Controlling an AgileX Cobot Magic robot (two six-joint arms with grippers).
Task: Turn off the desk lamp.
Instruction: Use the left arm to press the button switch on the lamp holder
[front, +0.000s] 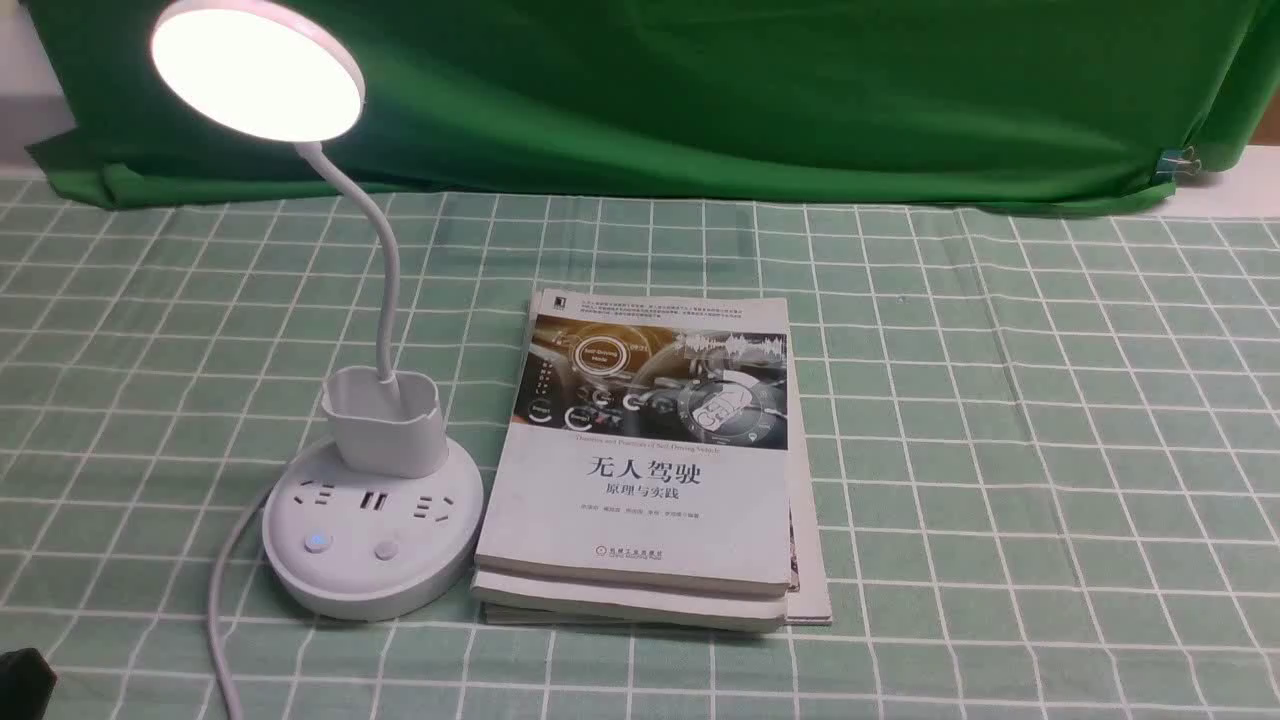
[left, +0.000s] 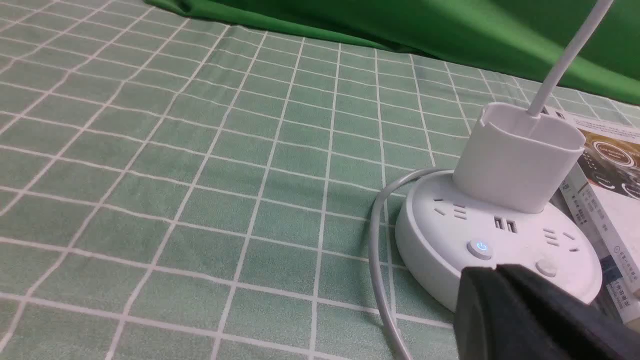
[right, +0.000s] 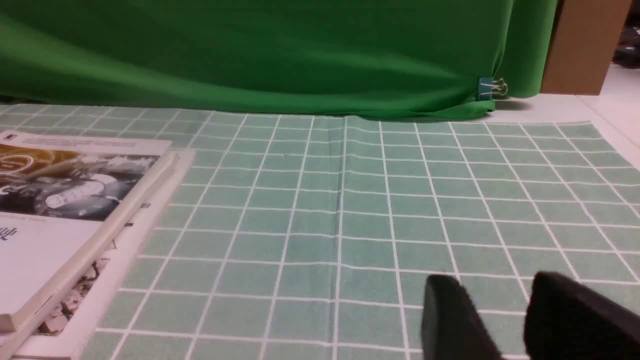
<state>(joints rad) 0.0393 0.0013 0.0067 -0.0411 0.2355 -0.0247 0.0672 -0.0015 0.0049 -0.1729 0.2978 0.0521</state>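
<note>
Our left gripper (left: 492, 275), fingers seemingly together, hovers well short of the lamp (left: 515, 160), off its front left; right gripper (right: 495, 285), slightly parted, lies well apart beyond the books (front: 650, 470).

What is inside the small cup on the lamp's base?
Only the lamp's thin neck goes into the cup; no pens show. Its bottom is hidden by the front wall.

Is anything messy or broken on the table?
Nothing is broken or spilled. Only the pile of books is a bit untidy: the thin bottom booklet pokes out on the right. The lamp stands upright and lit.
</note>
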